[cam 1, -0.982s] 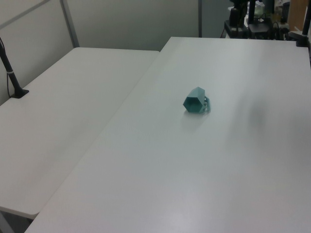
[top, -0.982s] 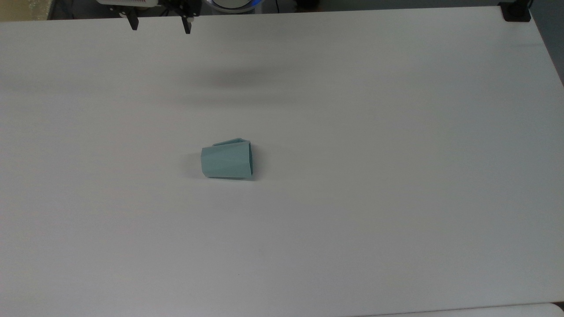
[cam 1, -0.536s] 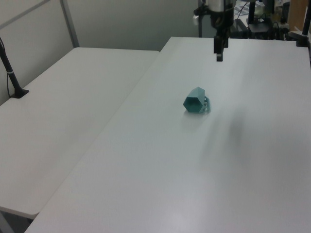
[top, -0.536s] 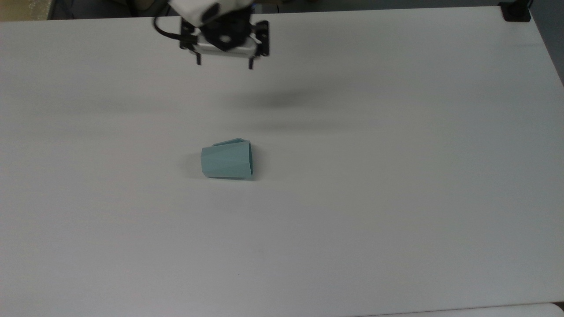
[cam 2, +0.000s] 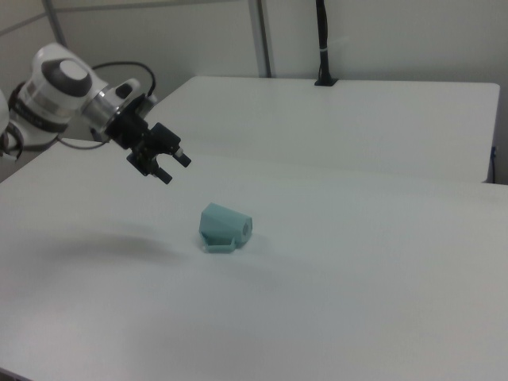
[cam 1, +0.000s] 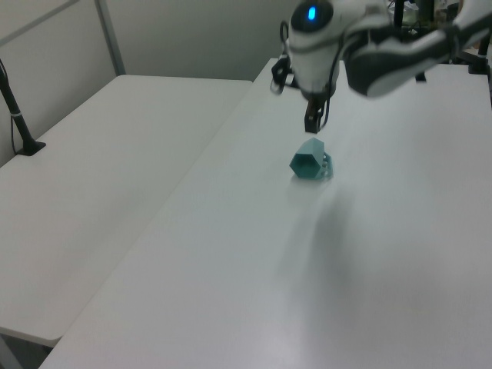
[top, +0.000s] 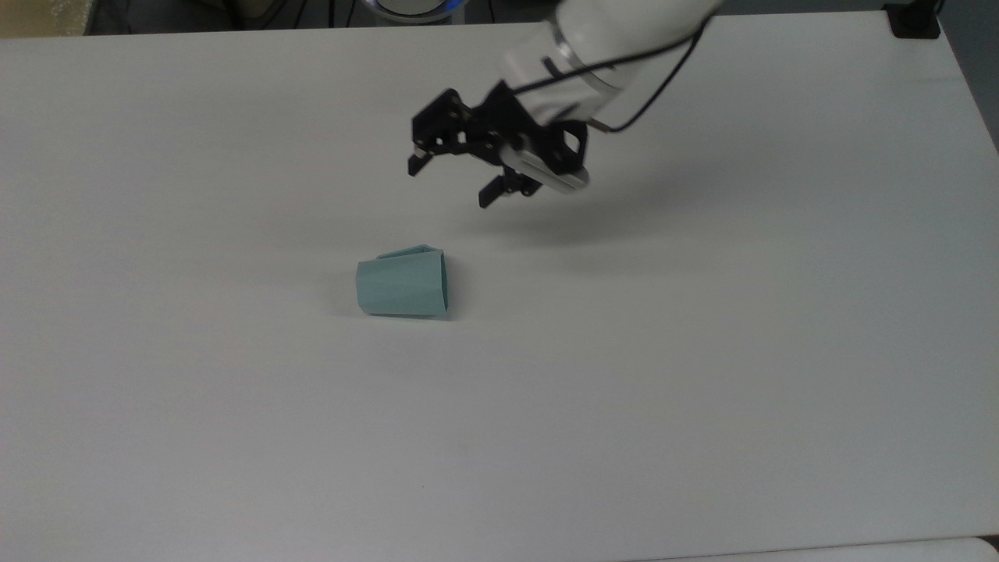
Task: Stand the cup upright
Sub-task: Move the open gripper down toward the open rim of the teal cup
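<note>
The pale teal faceted cup (top: 402,287) lies on its side on the white table (top: 702,390), wide rim toward the top view's right and narrower base toward the top view's left. Its flat handle (top: 406,252) is on the side nearer the arm. The cup (cam 1: 310,161) also shows in the left view, and in the right view the cup (cam 2: 225,226) is below the arm's tip. My gripper (top: 449,183) hangs open in the air above the table, beyond the cup and slightly to the top view's right, holding nothing. The gripper (cam 1: 294,104) (cam 2: 175,169) is tilted and apart from the cup.
A second white table (cam 1: 115,154) adjoins this one on the left view's left, with a black clamped post (cam 1: 19,115) on it. A black clamp (top: 913,19) sits at the table's far right corner in the top view. A black post (cam 2: 321,40) stands behind the second table.
The arm has swung in from the table's far edge toward the cup, moving down and right in the top view, and its wrist has tilted. The cup has not moved.
</note>
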You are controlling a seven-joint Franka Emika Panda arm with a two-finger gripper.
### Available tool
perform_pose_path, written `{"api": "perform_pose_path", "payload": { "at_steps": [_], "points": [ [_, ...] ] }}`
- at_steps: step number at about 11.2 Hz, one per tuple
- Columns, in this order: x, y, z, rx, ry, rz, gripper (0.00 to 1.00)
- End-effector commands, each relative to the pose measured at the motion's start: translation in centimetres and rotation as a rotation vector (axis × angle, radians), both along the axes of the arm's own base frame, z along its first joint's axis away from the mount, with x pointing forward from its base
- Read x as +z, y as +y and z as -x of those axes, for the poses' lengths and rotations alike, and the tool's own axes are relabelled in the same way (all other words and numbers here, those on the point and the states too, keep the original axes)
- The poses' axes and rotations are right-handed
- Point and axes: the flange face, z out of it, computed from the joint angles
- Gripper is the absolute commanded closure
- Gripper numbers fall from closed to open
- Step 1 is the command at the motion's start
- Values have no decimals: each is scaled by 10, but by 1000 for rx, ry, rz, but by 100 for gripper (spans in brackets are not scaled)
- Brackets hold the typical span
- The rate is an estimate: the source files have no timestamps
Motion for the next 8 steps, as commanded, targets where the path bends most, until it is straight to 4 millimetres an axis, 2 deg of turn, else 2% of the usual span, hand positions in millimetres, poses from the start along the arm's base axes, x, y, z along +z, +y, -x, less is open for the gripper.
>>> {"api": "perform_pose_path", "payload": {
  "at_steps": [1, 2, 4, 6, 8],
  "points": [
    [-46, 40, -6, 79, -127, 208, 0],
    [-65, 49, -7, 130, -135, 280, 0],
    [-91, 48, -12, 164, -121, 351, 0],
    [-116, 38, -18, 159, -88, 378, 0],
    [-125, 18, -27, 121, -71, 376, 0]
  ]
}}
